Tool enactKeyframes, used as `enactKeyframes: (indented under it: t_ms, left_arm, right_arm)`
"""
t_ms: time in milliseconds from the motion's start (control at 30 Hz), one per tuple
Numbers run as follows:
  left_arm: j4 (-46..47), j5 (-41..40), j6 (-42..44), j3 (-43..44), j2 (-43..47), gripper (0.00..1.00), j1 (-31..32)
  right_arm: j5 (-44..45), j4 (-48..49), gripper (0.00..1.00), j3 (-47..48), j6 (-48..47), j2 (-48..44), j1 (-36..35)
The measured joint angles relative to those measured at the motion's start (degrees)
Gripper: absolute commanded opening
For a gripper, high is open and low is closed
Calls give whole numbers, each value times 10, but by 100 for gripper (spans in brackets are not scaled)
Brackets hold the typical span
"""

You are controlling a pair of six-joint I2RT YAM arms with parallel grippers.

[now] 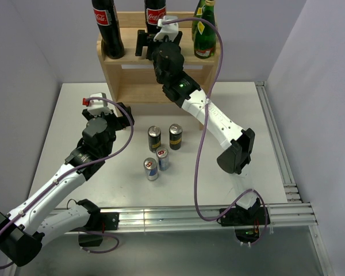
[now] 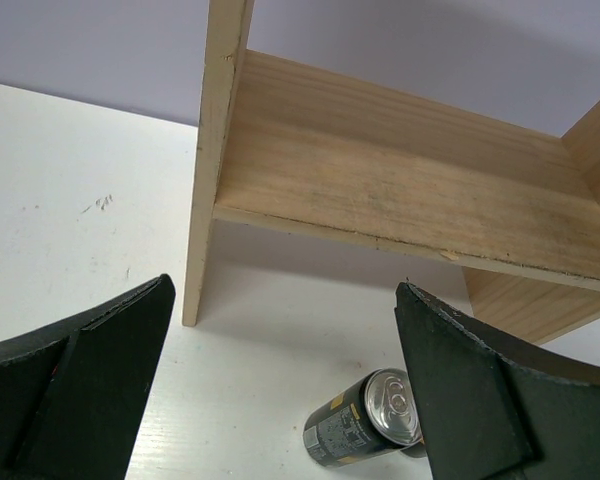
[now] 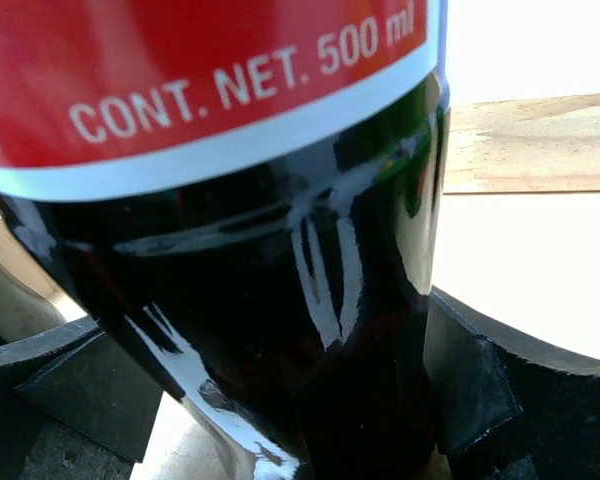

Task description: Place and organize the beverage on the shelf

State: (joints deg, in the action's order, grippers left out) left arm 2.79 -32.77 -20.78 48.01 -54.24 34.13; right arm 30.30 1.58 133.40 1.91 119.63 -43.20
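The light wooden shelf (image 1: 132,72) stands at the back of the table. On its top tier are a cola bottle (image 1: 108,29) at the left, a second cola bottle (image 1: 155,14) in the middle and two green bottles (image 1: 205,29) at the right. My right gripper (image 1: 155,35) is open around the middle cola bottle (image 3: 280,250), low on its black body; a slit of light shows at the left finger (image 3: 50,390). Several cans stand on the table, two black (image 1: 154,138) and two blue-silver (image 1: 151,168). My left gripper (image 1: 128,119) hangs open and empty near the shelf's left front.
In the left wrist view, the shelf's side panel and lower board (image 2: 380,190) lie ahead, with a black can (image 2: 355,430) by the right finger. An aluminium rail (image 1: 276,144) runs along the table's right and near edges. Grey walls close in the sides.
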Motion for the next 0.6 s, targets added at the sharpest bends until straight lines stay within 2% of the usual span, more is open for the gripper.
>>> enactKeyframes:
  t_ms: [600]
  left_arm:
    - [0, 0, 0, 0, 0, 99, -2]
  right_arm:
    - [-21, 11, 97, 28, 2, 25, -5]
